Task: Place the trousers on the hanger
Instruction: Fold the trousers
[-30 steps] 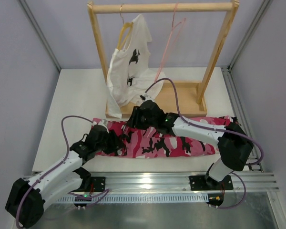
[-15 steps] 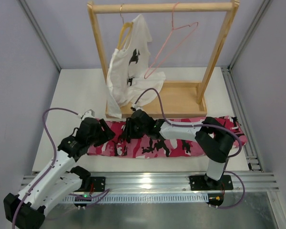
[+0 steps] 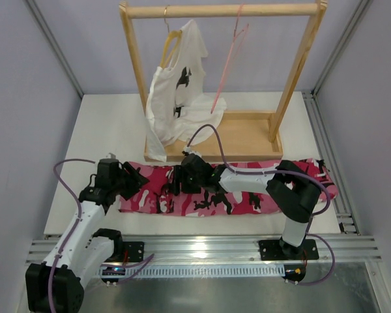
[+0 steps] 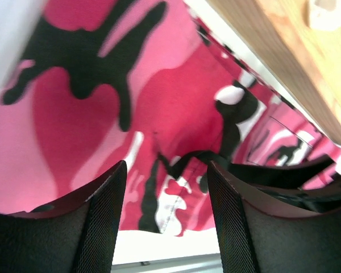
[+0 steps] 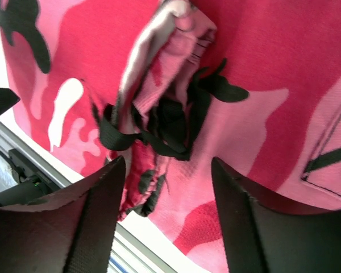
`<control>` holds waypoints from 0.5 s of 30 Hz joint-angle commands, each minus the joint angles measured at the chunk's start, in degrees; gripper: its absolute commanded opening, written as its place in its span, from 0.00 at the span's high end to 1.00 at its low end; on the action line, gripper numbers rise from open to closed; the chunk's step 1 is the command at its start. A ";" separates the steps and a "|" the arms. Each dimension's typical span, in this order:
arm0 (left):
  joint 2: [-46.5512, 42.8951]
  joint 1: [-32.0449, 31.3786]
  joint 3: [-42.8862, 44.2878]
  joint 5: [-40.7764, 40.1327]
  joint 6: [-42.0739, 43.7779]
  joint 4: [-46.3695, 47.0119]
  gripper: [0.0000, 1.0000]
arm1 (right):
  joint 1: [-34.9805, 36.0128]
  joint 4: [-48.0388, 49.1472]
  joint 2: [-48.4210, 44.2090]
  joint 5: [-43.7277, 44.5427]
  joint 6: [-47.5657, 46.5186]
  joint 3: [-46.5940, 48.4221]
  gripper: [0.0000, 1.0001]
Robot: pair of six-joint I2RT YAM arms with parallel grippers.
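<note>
Long cloth trousers in pink, white and black camouflage print (image 3: 238, 203) lie flat across the near part of the white tabletop (image 3: 107, 127). Their far edge lies just beside the base of the light wooden rack (image 3: 247, 138), and their near edge runs close to the tabletop's near edge, beyond which sits a metal rail (image 3: 202, 248). Their right end reaches close to the tabletop's right edge. Bare tabletop lies open left of their left end and on the far-left side of the rack. The thin pink wire hanger (image 3: 229, 63) hangs from the rack's top bar, right of centre, turned nearly edge-on, with free space around it under the bar. A white T-shirt with a black print (image 3: 176, 91) hangs on a wooden hanger (image 3: 171, 40) at the bar's left end, well apart from the pink one. The left tool (image 3: 138, 177) hovers over the trousers' left end; in its wrist view (image 4: 166, 170) its fingers (image 4: 105, 216) stand apart with nothing between them, only flat cloth below. The right tool (image 3: 173, 184) is over the trousers left of their middle, with its jaws also spread (image 5: 167, 165). Beyond them lies a bunched fold with a black strap (image 5: 159, 125), unclamped.
</note>
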 commanded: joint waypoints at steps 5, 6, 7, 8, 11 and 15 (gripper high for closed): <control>1.34 0.36 0.34 7.93 -0.46 7.78 0.41 | 0.61 4.46 -1.93 2.03 4.28 0.37 0.24; 1.25 0.36 0.61 7.76 -0.46 7.69 0.39 | 0.79 4.46 -1.49 2.56 5.24 0.81 0.23; 1.16 0.36 0.70 7.58 -0.38 7.69 0.39 | 0.97 4.72 -0.88 2.74 5.69 0.99 0.23; 1.25 0.36 0.70 7.41 -0.37 7.52 0.39 | 0.97 5.15 -0.70 2.66 6.21 0.90 0.23; 1.77 0.36 0.00 6.61 -0.29 7.78 0.38 | 1.05 6.39 -0.17 2.57 6.92 0.81 0.23; 3.80 0.36 -2.02 8.89 -2.39 11.63 0.38 | 1.05 7.44 0.80 2.39 7.36 1.25 0.23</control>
